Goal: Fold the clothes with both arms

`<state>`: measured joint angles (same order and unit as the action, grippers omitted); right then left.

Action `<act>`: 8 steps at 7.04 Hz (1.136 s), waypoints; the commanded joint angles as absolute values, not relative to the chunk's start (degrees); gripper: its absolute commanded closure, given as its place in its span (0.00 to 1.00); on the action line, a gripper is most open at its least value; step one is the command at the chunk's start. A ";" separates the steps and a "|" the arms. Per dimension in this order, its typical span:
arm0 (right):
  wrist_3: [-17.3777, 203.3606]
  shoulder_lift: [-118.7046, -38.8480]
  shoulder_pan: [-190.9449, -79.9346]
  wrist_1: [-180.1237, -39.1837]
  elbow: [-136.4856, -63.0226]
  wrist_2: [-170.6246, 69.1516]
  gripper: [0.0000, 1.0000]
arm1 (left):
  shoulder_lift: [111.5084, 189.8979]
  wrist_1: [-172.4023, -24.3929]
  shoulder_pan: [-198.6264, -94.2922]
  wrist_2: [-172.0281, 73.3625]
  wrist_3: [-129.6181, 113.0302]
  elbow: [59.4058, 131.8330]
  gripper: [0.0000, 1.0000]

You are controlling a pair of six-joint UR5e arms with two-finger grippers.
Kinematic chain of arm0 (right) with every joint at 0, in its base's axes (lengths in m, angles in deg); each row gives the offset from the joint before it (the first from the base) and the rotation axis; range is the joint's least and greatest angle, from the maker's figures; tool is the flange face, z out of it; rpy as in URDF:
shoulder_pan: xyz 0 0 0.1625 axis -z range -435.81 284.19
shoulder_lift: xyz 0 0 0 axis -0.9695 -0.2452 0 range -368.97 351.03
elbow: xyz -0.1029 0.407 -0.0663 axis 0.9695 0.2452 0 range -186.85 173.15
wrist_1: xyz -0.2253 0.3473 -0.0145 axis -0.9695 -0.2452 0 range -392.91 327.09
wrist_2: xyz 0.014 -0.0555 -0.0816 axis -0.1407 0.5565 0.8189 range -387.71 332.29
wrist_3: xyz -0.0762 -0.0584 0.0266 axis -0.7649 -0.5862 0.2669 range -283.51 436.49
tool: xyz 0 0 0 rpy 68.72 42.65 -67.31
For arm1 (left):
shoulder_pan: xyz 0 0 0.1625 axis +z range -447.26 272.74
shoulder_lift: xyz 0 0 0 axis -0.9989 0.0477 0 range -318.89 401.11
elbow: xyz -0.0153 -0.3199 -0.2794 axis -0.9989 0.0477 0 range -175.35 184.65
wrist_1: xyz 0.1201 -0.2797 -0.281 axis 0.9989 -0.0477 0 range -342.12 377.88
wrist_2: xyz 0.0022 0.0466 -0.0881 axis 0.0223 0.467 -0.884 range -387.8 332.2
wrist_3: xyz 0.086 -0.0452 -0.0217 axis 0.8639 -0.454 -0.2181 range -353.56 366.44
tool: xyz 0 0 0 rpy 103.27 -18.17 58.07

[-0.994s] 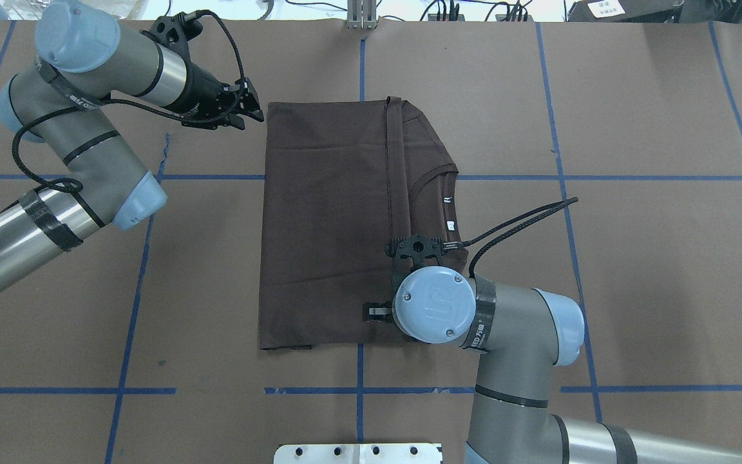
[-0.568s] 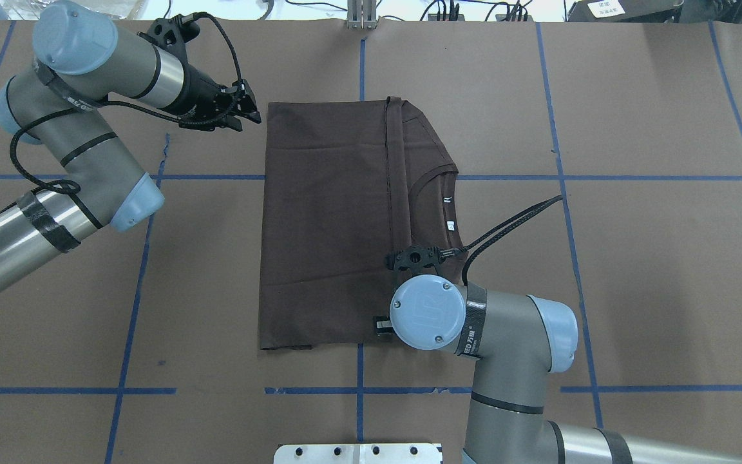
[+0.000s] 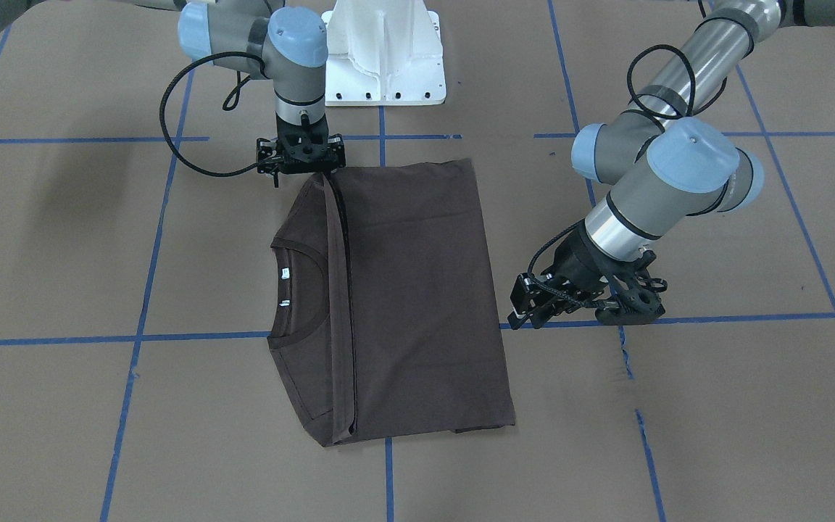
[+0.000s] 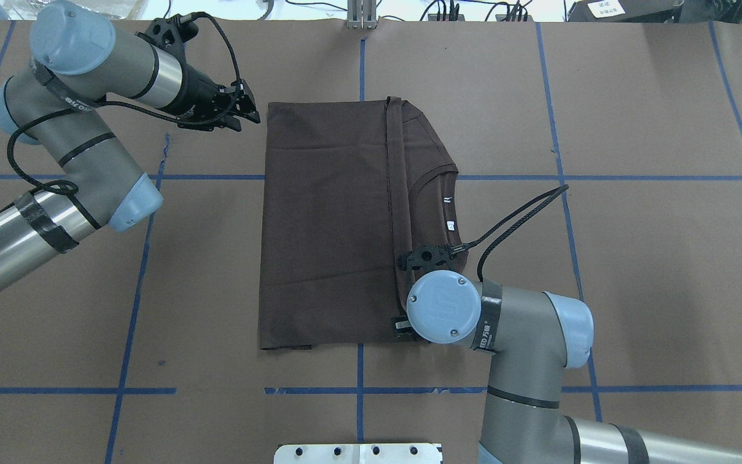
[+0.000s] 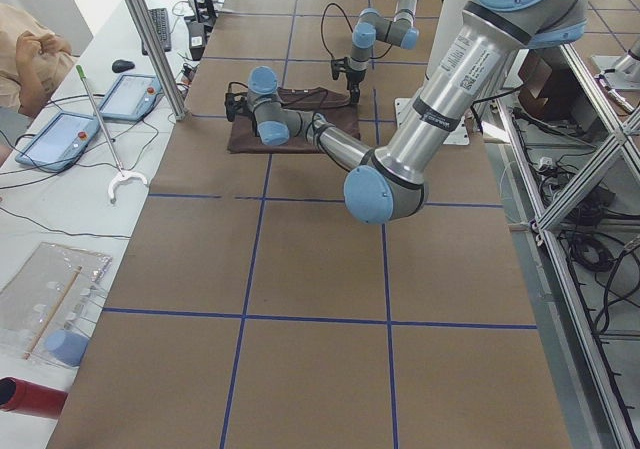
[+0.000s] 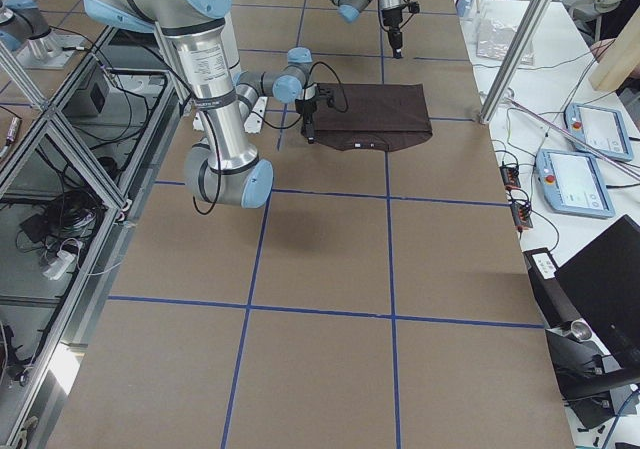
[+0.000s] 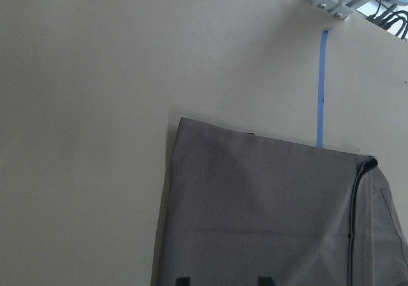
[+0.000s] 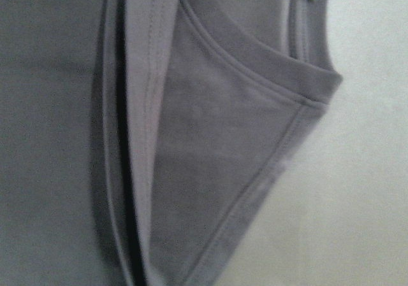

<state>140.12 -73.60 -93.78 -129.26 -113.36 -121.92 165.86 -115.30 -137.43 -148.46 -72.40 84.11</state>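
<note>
T-shirt (image 4: 332,225) lies folded flat mid-desk (image 4: 635,270). My left fingers (image 7: 182,281) hang parted beside it. Right fingers (image 4: 400,326) over its corner, spread wide. Catch one layer only and the fold drags open!

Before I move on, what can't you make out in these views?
1. Right gripper: overhead, its wrist cap hides the fingers; front view, too small to tell whether they touch the shirt; its wrist view shows only cloth and desk.
2. Left gripper: its wrist view's bottom edge cuts off all but the fingertips.
3. Neck labels: print too small everywhere.
</note>
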 commanded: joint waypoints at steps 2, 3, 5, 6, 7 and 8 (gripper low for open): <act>137.11 -79.32 -95.32 -129.58 -120.24 -121.93 0.00 | 165.65 -115.19 -137.80 -148.47 -72.40 85.24 0.54; 144.79 -75.89 -95.15 -129.50 -117.62 -121.41 0.00 | 165.48 -115.27 -137.80 -148.47 -72.49 85.33 0.54; 157.33 -70.69 -95.23 -126.36 -113.90 -121.93 0.00 | 165.30 -115.27 -137.80 -148.39 -72.49 85.42 0.54; 160.48 -70.67 -94.36 -122.77 -113.90 -121.93 0.00 | 165.21 -115.27 -137.80 -148.39 -72.49 85.42 0.54; 165.47 -70.58 -94.01 -122.04 -113.72 -121.93 0.00 | 164.95 -115.27 -137.80 -148.39 -72.49 85.42 0.54; 168.05 -70.41 -93.91 -121.77 -113.81 -121.76 0.00 | 164.60 -115.27 -137.71 -148.39 -72.49 85.60 0.54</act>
<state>163.66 -70.69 -94.19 -122.69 -113.86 -121.88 164.96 -115.27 -137.79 -148.39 -72.49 85.48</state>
